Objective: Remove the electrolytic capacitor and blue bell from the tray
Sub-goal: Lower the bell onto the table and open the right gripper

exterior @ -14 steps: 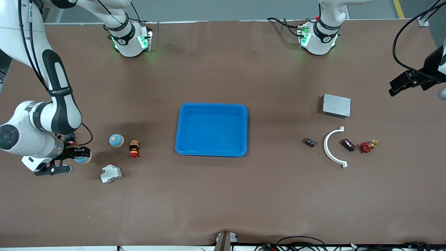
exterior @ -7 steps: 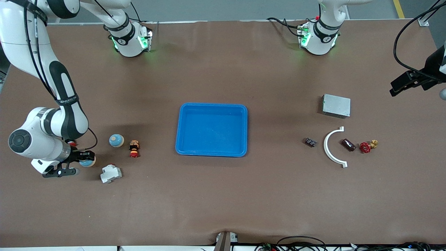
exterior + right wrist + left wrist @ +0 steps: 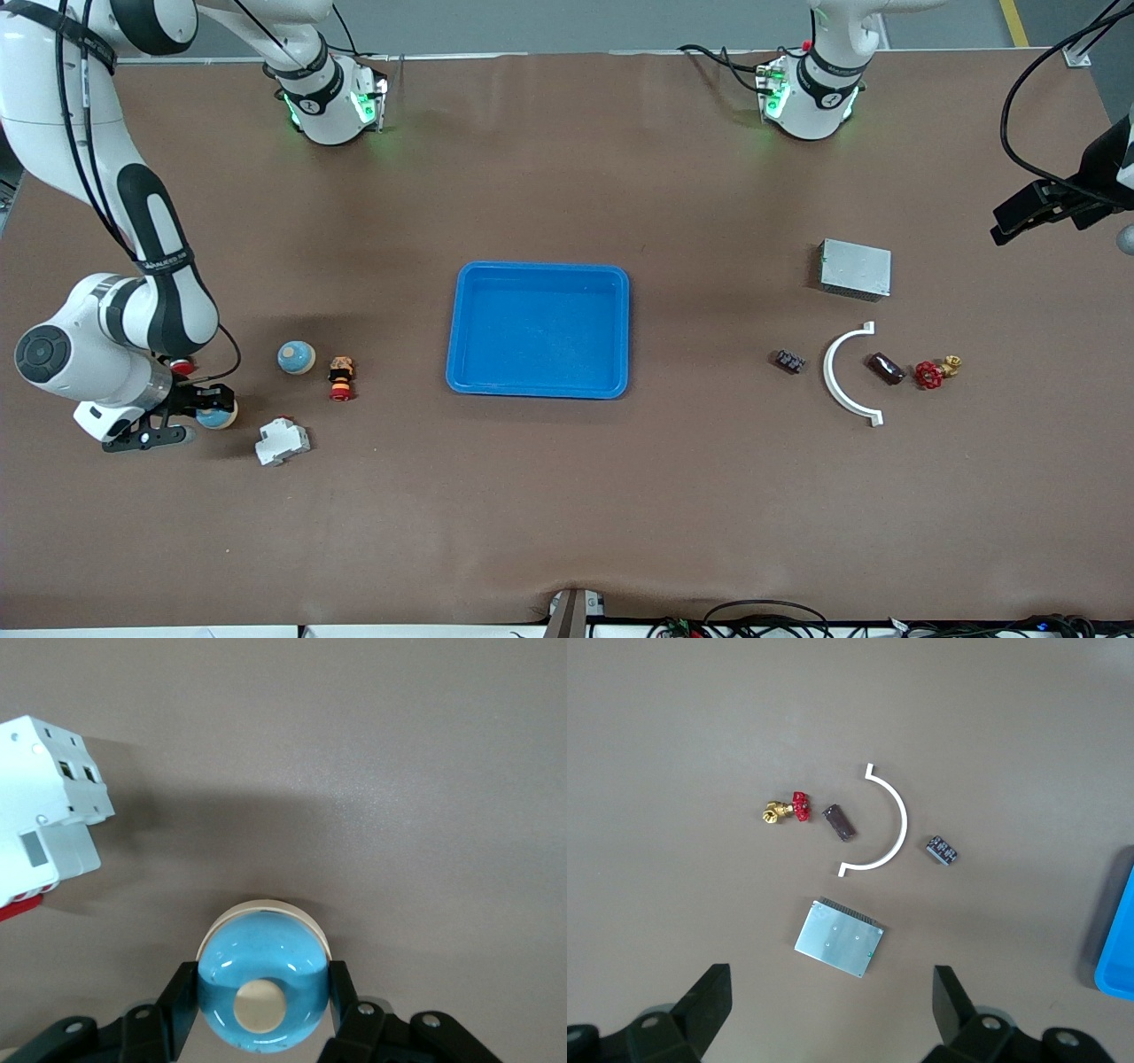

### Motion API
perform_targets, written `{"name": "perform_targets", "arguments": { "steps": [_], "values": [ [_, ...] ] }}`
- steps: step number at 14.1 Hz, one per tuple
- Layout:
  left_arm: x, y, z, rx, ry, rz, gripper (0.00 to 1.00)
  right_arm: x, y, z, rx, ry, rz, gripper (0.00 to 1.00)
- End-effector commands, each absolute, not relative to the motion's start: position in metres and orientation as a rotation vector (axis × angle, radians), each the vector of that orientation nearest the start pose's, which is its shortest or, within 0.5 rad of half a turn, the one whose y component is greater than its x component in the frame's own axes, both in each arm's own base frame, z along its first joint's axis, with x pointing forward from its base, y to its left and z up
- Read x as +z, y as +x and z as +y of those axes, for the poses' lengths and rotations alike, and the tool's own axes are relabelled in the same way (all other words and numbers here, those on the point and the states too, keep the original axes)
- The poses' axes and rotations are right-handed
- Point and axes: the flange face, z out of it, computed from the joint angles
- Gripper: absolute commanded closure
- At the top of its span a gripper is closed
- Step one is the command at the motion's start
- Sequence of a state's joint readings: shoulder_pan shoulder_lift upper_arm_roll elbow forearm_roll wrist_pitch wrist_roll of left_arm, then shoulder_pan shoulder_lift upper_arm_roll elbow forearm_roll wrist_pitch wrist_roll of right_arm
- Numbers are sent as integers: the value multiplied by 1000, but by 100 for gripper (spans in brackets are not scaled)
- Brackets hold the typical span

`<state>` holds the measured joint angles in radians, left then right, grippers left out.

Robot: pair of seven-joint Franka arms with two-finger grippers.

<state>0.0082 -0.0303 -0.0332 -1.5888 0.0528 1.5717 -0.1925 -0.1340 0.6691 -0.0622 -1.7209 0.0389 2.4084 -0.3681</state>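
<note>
Right wrist view shows the right gripper (image 3: 261, 1001) clamped on the glossy blue dome-shaped bell with a cream rim and cream button (image 3: 261, 988), one black finger on each flank; the bell sits low over the brown table (image 3: 549, 496), at the right arm's end, with the white plastic circuit breaker (image 3: 49, 797) just beside it and the second blue bell (image 3: 296, 357) and a small red-and-black figure (image 3: 341, 378) a little nearer the tray; the shallow bright-blue plastic tray (image 3: 461, 372) lies at the table's middle, well apart from this gripper, and holds nothing; so the bell is already out, and I judge that what remains for this arm is to set it down and let go, straight below the fingers; the left gripper (image 3: 833, 1010) waits high over the left arm's end with its jaws spread wide and empty; beneath it lies the small dark-brown cylindrical electrolytic capacitor (image 3: 885, 368) on its side, inside the white plastic half-ring (image 3: 837, 390), by the red-handled brass valve (image 3: 935, 372), the small black block (image 3: 789, 361) and the grey metal box (image 3: 855, 268).
</note>
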Motion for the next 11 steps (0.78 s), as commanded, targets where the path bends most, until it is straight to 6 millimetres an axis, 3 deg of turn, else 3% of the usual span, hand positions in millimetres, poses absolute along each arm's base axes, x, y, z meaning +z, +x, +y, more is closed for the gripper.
{"name": "perform_targets", "arguments": {
  "steps": [1, 11],
  "values": [
    [635, 543, -6, -33, -3099, -236, 0, 198, 662, -132, -62, -3123, -267, 100],
    [638, 539, -3, -17, -3098, -244, 0, 188, 662, -134, -82, -3130, -265, 100]
  ]
}}
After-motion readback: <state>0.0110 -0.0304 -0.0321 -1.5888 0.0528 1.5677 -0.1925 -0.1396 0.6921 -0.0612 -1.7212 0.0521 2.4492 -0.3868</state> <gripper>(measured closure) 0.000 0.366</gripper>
